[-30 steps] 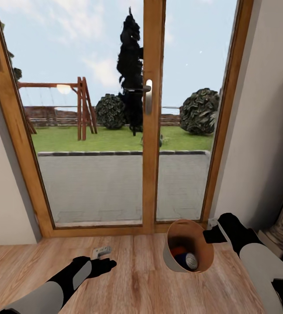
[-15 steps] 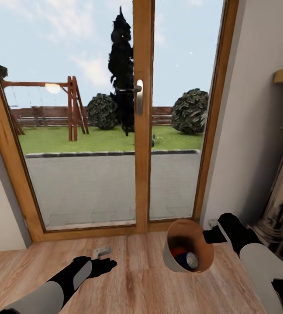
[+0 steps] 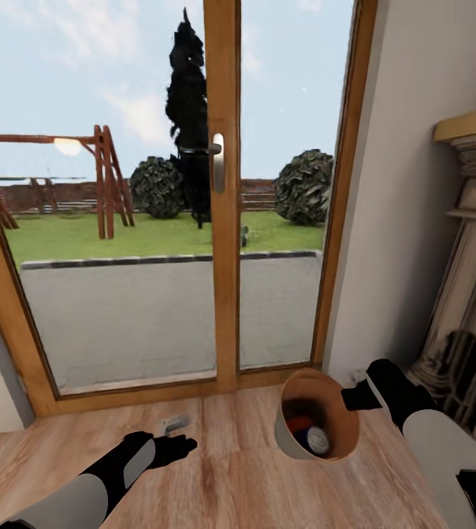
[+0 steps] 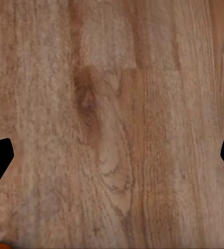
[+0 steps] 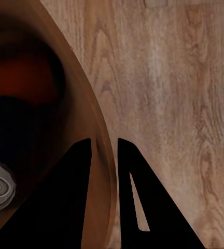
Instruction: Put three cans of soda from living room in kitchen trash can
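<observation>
Meanwhile the view has swung right; right gripper (image 3: 357,397) still pinches the tash can (image 3: 319,382) rim at 3 o'clock, soda cans (image 3: 308,433) inside, left gripper (image 3: 181,444) spread, carrying continues

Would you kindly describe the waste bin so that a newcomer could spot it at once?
Start at the wooden-framed glass door. Below its right pane, above the plank floor, hangs the trash can, its rim pinched by the right gripper. It is the round, tan-lined container with soda cans inside.
</observation>
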Controlling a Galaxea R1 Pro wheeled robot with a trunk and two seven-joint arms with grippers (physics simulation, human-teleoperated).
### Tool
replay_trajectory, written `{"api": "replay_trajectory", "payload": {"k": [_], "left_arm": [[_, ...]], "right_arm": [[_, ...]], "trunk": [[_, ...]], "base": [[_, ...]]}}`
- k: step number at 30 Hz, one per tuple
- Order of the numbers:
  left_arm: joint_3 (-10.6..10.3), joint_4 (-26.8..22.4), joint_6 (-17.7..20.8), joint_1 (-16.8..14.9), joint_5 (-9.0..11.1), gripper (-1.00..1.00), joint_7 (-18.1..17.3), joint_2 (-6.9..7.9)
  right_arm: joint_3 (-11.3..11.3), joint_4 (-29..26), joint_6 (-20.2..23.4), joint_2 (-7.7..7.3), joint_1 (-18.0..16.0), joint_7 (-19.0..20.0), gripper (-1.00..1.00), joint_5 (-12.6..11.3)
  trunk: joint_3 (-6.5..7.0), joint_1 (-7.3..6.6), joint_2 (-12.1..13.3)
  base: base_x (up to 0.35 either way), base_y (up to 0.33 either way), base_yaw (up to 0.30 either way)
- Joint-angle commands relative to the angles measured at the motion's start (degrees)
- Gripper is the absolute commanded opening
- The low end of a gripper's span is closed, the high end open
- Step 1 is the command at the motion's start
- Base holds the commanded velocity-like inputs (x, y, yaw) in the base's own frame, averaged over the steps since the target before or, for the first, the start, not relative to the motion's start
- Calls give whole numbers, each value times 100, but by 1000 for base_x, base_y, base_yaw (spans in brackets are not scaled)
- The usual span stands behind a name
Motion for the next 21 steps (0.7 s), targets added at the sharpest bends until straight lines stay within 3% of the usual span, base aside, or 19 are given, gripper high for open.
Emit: {"api": "replay_trajectory", "payload": {"k": [1,21], "left_arm": [[0,0,0,0,-1,100,0,0],[0,0,3,0,-3,100,1,0]], "right_arm": [[-13,-3,16,1,-4,16,-100,-116],[-13,-3,17,1,-4,19,-100,-117]], "trunk": [[-1,-1,-1],[-25,-1,-1]], "base": [[0,0,-234],[-14,11,-76]]}}
